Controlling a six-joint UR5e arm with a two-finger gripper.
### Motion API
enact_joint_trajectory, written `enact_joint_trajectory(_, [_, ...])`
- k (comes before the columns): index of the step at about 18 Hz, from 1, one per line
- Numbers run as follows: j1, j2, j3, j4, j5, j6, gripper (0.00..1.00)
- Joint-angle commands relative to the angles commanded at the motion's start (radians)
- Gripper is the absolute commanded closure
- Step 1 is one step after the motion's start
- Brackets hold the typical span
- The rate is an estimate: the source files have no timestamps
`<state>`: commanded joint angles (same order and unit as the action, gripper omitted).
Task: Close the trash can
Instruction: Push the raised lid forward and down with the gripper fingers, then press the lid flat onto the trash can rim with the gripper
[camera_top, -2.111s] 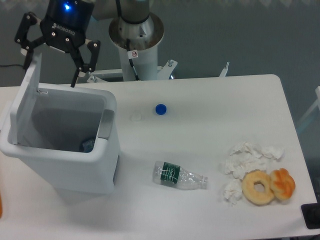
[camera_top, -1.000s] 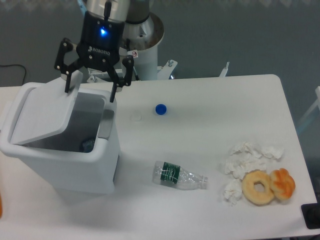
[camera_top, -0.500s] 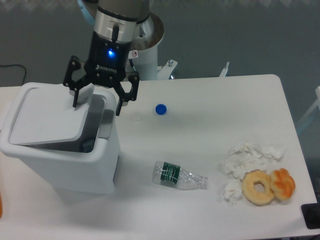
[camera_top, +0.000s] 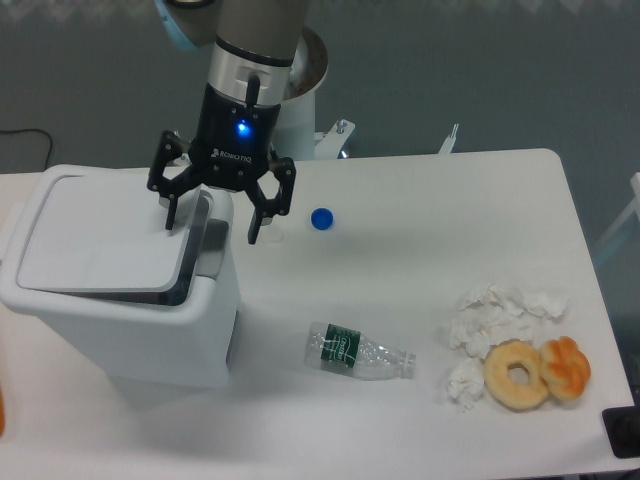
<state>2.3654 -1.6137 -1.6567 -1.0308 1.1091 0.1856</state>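
The trash can (camera_top: 130, 330) is a large white bin at the left of the table. Its flat white lid (camera_top: 95, 245) lies nearly level over the opening, with a narrow dark gap left along the right side by the grey latch tab (camera_top: 212, 238). My gripper (camera_top: 212, 222) hangs above the bin's right rim with both fingers spread wide. Its left fingertip (camera_top: 172, 218) sits at the lid's right edge and the right fingertip (camera_top: 253, 232) hangs outside the bin. Nothing is held between them.
A crushed plastic bottle (camera_top: 358, 352) lies mid-table. A blue cap (camera_top: 321, 218) and a white cap (camera_top: 273, 234) sit behind it. At the right are crumpled tissues (camera_top: 497, 320), a bagel (camera_top: 517, 375) and a pastry (camera_top: 567, 367). The arm's base (camera_top: 290, 90) stands behind the table.
The lid swung down from upright to almost flat over the bin. My gripper moved right and down along with it, staying open.
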Motion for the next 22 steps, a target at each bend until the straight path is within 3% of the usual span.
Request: enact_joint_trajectory(22, [-0.002, -0.028, -0.015, 0.0, 0.035, -0.002, 0.0])
